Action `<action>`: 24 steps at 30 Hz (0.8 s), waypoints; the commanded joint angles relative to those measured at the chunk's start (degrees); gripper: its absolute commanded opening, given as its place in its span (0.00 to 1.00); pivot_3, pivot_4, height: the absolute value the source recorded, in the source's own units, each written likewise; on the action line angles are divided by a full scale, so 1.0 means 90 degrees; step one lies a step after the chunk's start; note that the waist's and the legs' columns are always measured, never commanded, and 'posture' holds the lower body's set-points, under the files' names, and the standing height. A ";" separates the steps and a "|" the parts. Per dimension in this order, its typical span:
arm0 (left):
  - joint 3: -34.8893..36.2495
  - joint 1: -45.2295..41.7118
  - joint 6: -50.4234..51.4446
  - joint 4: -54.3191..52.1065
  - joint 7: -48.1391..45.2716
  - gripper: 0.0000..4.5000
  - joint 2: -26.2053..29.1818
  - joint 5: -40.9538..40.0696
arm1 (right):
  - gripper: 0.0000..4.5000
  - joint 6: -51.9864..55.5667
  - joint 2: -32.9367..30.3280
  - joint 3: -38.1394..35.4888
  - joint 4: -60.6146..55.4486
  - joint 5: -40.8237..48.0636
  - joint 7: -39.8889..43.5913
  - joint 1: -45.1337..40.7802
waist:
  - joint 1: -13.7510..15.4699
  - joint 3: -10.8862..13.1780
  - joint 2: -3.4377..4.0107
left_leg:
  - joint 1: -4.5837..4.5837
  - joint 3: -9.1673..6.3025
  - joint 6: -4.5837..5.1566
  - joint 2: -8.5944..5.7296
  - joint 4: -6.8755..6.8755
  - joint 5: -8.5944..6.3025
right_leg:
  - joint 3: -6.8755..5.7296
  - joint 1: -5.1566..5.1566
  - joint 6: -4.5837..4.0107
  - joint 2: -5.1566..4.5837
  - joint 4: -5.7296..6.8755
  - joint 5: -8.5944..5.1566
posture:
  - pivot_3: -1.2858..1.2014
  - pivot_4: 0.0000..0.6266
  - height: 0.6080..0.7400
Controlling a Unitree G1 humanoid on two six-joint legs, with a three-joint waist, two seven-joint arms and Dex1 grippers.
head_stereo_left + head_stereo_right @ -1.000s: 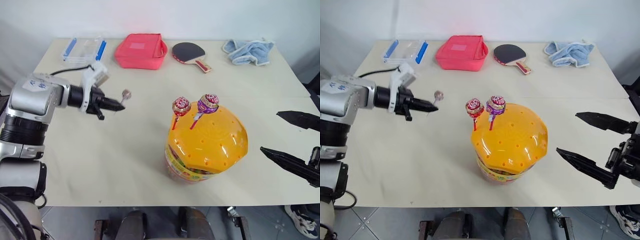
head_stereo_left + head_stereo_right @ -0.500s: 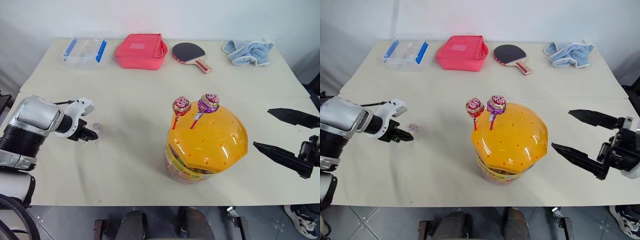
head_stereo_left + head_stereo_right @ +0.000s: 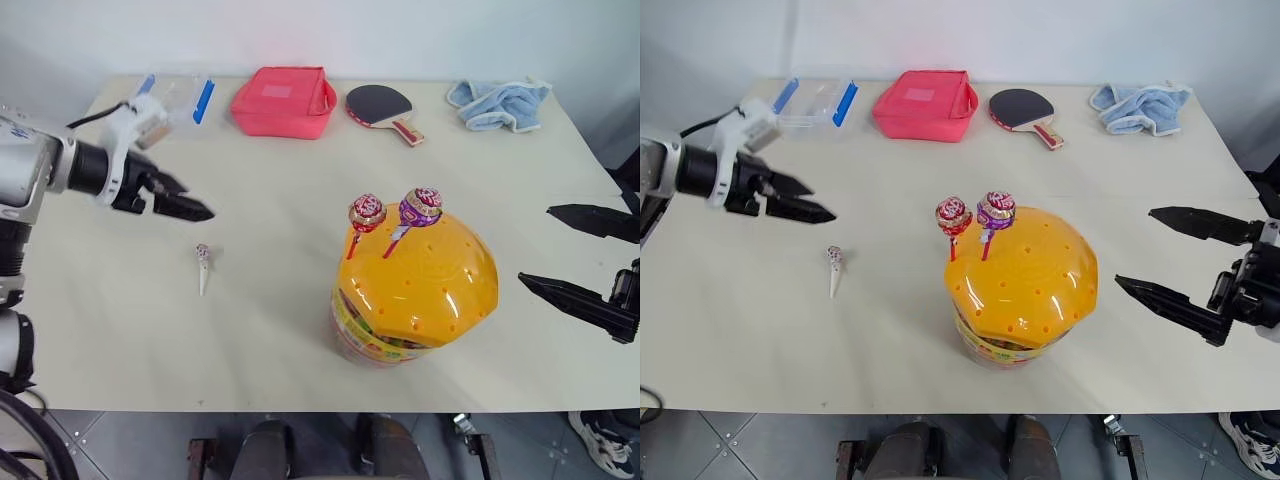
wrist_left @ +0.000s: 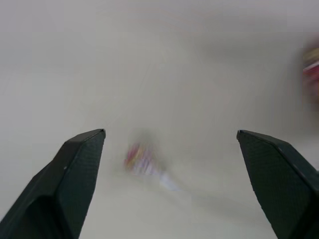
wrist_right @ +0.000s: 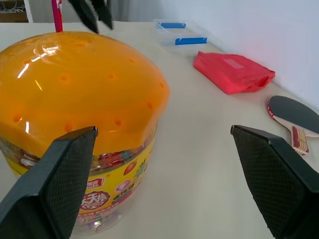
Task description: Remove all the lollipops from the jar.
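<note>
The jar, a clear tub with an orange domed lid, stands at the table's front middle. Two lollipops stick up from the lid's holes, one red-and-white and one purple. Another lollipop lies flat on the table to the jar's left, seen blurred in the left wrist view. My left gripper hovers open above and behind it, holding nothing. My right gripper stands open to the right of the jar, apart from it, with the jar ahead of its fingers.
Along the table's back edge lie a clear box with blue clips, a red pouch, a table tennis paddle and a blue towel. Bare tabletop lies between the loose lollipop and the jar.
My left gripper dipped to the table with a lollipop, opened, let it go and rose back up. That lollipop now lies on the table. The right gripper has barely moved.
</note>
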 commanded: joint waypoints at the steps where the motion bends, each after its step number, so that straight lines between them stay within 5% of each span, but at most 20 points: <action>1: 0.1279 0.0186 -0.1444 -0.0346 -0.0454 0.99 -0.0774 -0.0906 | 1.00 -0.0009 -0.0083 -0.0204 -0.0154 0.0206 -0.0001 -0.0079 | 0.0002 0.0001 -0.0001 | -0.0001 -0.0001 0.0000 0.0001 0.0001 0.0000 | -0.0001 0.0000 0.0000 0.0000 0.0001 0.0000 | 0.52 0.24 1.00; 4: 0.1828 0.0622 -0.2210 -0.0457 -0.1090 0.99 -0.1565 -0.1590 | 1.00 0.0012 -0.0012 -0.0249 -0.0391 0.0260 -0.0097 -0.0015 | -0.0017 -0.0002 0.0004 | -0.0003 0.0000 0.0000 0.0001 0.0007 0.0000 | -0.0002 0.0001 0.0001 -0.0003 0.0002 0.0001 | 0.52 0.24 1.00; 13: 0.1663 0.0960 -0.2969 -0.0674 -0.2471 0.99 -0.2865 -0.2497 | 1.00 -0.0031 0.0274 -0.0396 -0.0671 0.0234 -0.0472 0.0199 | -0.0023 -0.0003 0.0003 | 0.0000 0.0001 0.0000 0.0001 0.0013 0.0000 | 0.0001 0.0001 0.0001 -0.0001 0.0011 0.0001 | 0.52 0.24 1.00; 24: 0.0737 0.0973 -0.2960 -0.1011 -0.2549 0.99 -0.3144 -0.2988 | 1.00 -0.0019 0.0413 -0.0774 -0.1027 0.0447 -0.0736 0.0628 | -0.0022 -0.0003 0.0003 | 0.0001 -0.0002 0.0004 -0.0001 0.0018 -0.0002 | 0.0002 0.0006 0.0003 -0.0003 0.0008 0.0006 | 0.52 0.24 1.00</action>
